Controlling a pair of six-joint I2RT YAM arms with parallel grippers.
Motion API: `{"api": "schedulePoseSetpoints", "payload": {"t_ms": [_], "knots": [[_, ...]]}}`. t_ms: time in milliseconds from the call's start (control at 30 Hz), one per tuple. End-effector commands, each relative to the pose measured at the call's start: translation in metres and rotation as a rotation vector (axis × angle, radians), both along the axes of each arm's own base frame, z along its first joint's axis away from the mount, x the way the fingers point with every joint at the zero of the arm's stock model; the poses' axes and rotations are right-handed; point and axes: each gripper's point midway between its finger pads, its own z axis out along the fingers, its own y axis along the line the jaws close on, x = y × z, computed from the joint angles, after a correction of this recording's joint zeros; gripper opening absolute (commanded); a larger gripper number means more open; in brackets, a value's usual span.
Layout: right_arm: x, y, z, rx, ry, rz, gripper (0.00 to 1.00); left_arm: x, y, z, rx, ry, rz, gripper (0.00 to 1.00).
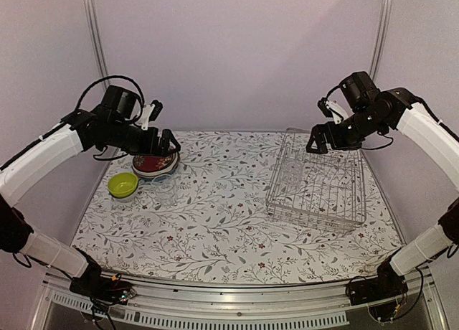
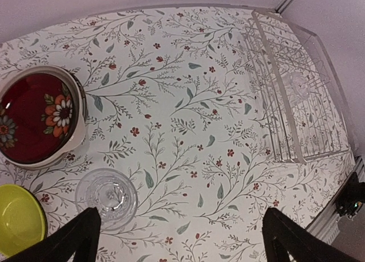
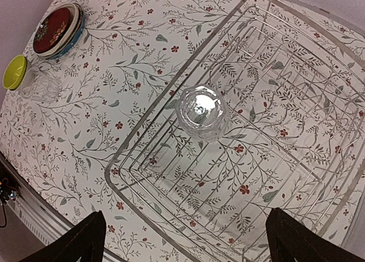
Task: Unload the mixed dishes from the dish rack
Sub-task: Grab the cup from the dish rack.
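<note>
The dish rack (image 1: 315,219) stands at the right of the table, holding one clear glass (image 1: 292,173). In the right wrist view that glass (image 3: 201,111) sits upside down in the rack (image 3: 146,122), and my right gripper (image 3: 186,216) hangs open high above the rack. At the far left, the red floral plate (image 1: 154,163) tops a stack of plates. Beside it are a lime-green bowl (image 1: 123,184) and a second glass (image 1: 165,190). My left gripper (image 2: 181,216) is open and empty, above the table near this glass (image 2: 107,195).
The lime-green bowl (image 2: 17,216) rests in a whitish bowl. The plate stack (image 2: 34,117) lies close to the back wall and left post. Flowered tablecloth covers the middle, between the stack and the rack (image 2: 285,102). Both arm bases sit at the near edge.
</note>
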Motion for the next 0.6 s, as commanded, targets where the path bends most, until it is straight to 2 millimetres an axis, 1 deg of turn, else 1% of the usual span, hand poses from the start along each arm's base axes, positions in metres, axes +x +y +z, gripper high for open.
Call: {"api": "schedulePoseSetpoints", "payload": {"t_ms": [0, 133, 233, 300, 333, 367, 467, 567], "knots": [[-0.002, -0.020, -0.013, -0.112, 0.055, -0.033, 0.99, -0.006, -0.005, 0.002, -0.056, 0.033, -0.024, 1.00], [0.002, -0.022, -0.026, -0.152, 0.088, -0.024, 0.99, -0.009, 0.002, 0.006, -0.022, 0.021, -0.018, 0.99], [0.005, -0.013, -0.036, -0.142, 0.130, 0.002, 0.99, -0.011, 0.006, 0.010, -0.008, 0.004, -0.018, 1.00], [0.013, -0.004, -0.047, -0.133, 0.164, 0.016, 0.99, -0.013, 0.008, 0.013, -0.007, -0.005, -0.013, 1.00], [0.018, -0.001, -0.048, -0.131, 0.166, 0.017, 0.99, -0.014, 0.009, 0.016, -0.010, -0.012, -0.011, 1.00], [0.023, 0.002, -0.054, -0.138, 0.181, 0.019, 0.99, -0.014, 0.009, 0.018, -0.013, -0.018, -0.012, 1.00], [0.037, 0.009, -0.058, -0.135, 0.186, 0.019, 0.99, -0.015, 0.009, 0.026, -0.020, -0.036, -0.013, 1.00], [0.048, 0.017, -0.067, -0.136, 0.209, 0.022, 0.99, -0.015, 0.009, 0.034, -0.026, -0.047, -0.017, 1.00]]}}
